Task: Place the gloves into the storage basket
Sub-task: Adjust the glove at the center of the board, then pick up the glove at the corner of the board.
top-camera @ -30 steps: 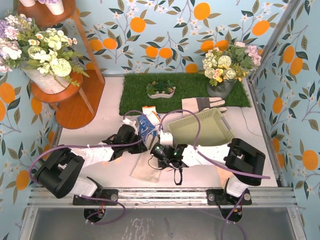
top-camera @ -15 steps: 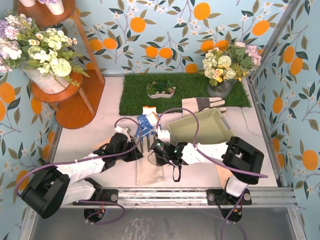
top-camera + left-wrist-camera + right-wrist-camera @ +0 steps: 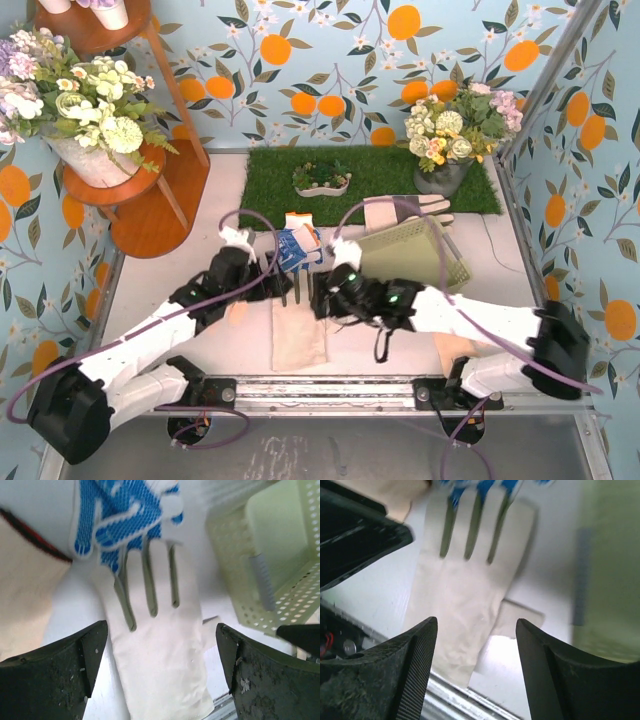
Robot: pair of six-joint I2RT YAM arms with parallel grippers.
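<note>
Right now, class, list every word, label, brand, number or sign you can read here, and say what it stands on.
No readable text anywhere in these views.
The blue-and-white knitted glove carries only a dotted pattern, no letters.
The pale green latticed plastic basket and the long cream fabric glove show no print.
The orange-patterned wallpaper bears only fruit, leaves and blossoms.

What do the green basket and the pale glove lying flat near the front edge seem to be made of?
The storage basket looks like moulded plastic, matte pale green: stiff walls pierced with regular small holes. The pale glove seems to be soft matte fabric: it lies limp and flat, though its weave is too blurred to tell.
</note>
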